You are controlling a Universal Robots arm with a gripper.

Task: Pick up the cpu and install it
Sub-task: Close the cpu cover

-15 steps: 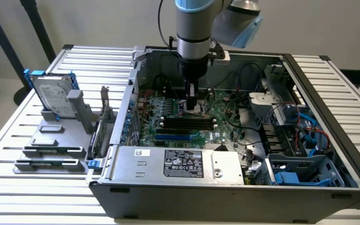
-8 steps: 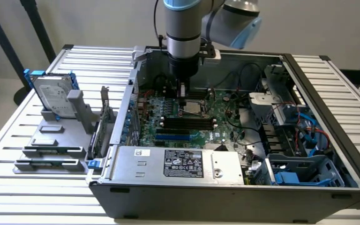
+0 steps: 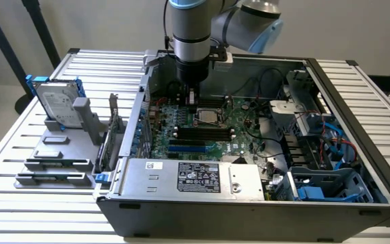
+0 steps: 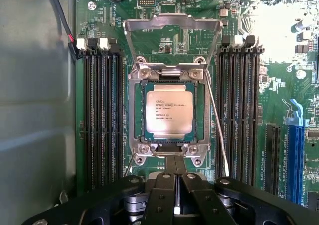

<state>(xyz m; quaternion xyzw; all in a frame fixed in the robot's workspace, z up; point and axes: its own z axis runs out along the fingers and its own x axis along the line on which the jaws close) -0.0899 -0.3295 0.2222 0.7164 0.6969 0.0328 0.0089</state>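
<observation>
Small flat square silvery-top cpu (image 4: 169, 109) sits flat in the open socket (image 4: 133, 135) on green mobo (image 4: 279, 85), w/ metal load plate (image 4: 172, 33) flipped up. Jaws clenched, holding nothing, over socket edge. Cpu just beyond jaw tips, apart. Square, no long axis.

Hangs vertically from the top of the exterior view as a silver Universal Robots arm (image 3: 191, 30), blue-capped joint (image 3: 266, 31) jutting toward the exterior view's right. Points the gripper (image 3: 193, 100) straight down. Keeps no gap between the black fingers (image 4: 162, 195), tips meeting.
</observation>
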